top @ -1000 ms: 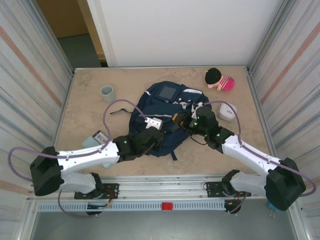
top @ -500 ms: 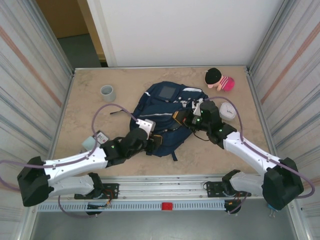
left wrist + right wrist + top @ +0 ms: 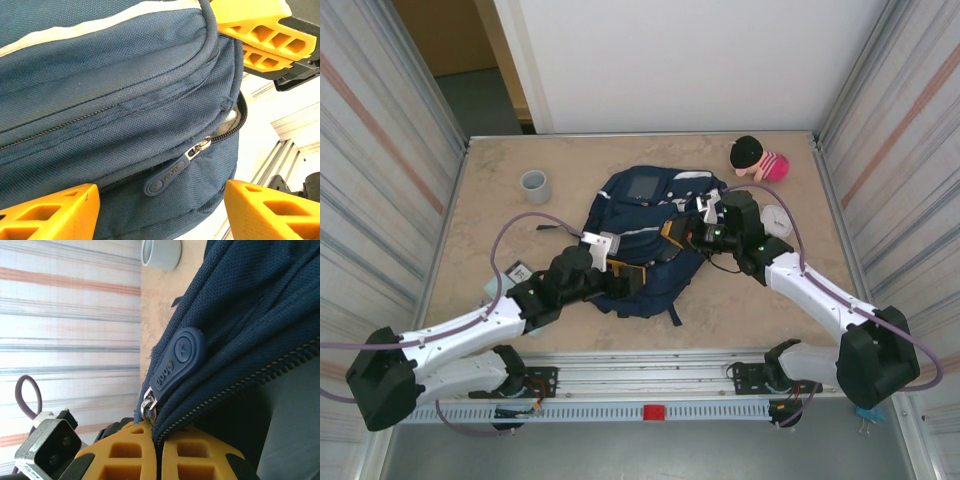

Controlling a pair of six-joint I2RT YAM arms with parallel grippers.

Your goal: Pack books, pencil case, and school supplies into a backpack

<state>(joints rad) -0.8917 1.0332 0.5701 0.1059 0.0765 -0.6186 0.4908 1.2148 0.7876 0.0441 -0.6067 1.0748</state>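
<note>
Navy backpack [image 3: 645,235] barely unzipped; right pincer [image 3: 159,434] clamped on its zip edge, left pincer [image 3: 160,210] apart around it; pencil case [image 3: 497,288] lies unpacked at left on tabletop [image 3: 500,220]

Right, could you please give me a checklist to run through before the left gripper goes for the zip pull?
1. Right gripper shut on backpack edge: ok.
2. Left gripper open: ok.
3. Zip pull between its jaws, untouched: ok.
4. Grippers clear of each other: ok.
5. Opening wide enough for packing: cannot tell.
</note>
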